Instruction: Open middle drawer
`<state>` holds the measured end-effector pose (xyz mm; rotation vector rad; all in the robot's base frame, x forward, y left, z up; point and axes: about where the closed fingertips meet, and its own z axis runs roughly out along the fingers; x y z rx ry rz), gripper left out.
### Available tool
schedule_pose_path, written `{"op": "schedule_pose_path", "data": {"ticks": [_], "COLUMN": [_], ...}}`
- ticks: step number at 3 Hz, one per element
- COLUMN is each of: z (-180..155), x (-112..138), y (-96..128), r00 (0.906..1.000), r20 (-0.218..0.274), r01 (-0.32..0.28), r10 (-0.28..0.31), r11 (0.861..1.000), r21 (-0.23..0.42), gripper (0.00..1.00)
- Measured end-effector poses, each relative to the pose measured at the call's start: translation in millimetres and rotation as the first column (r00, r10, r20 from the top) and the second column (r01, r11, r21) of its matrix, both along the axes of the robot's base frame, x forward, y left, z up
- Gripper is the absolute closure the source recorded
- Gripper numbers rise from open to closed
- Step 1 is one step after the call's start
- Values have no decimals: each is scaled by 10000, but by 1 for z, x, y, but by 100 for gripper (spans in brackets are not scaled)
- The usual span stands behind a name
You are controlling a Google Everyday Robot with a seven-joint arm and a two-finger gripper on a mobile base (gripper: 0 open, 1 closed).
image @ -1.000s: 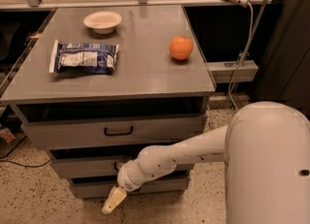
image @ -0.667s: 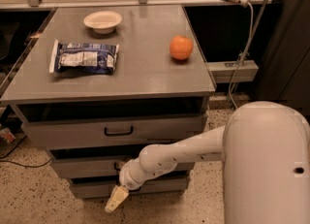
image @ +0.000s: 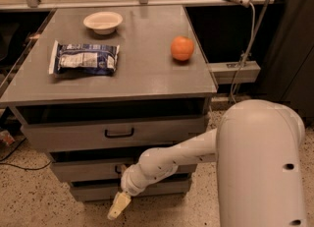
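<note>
Gripper (image: 119, 205) hangs low near the floor, pointing down and left at the end of the white arm (image: 167, 159); it stands wide open. Just behind it is the bottom drawer (image: 162, 188). The middle drawer (image: 83, 170) lies above and slightly behind the gripper, its front running left to right. Its handle (image: 118, 169) sits almost straight up from the gripper, partly hidden by the wrist. By my reading, the coming move is a short rise and a reach inward to that bar, then a pull toward the camera. Higher up is the top drawer (image: 64, 135). Farthest, on the cabinet top (image: 147, 78), lie a bag (image: 84, 58), an orange (image: 182, 48) and a bowl (image: 103, 22).
</note>
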<state>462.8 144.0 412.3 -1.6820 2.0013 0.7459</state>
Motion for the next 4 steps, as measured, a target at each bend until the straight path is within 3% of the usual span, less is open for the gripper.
{"op": "schedule_pose_path", "data": {"ticks": [1, 2, 3, 4], "z": [1, 8, 27, 27], "x": [-14, -14, -70, -67], "y": [-9, -9, -55, -55], "r00": [9983, 9983, 9912, 9913], "r20": [-420, -420, -871, -843], "r01": [405, 406, 1004, 1023], "r10": [-405, -405, -992, -1011], "r11": [9992, 9992, 9949, 9947], "r21": [0, 1, 98, 107], "gripper": [0, 0, 0, 0]}}
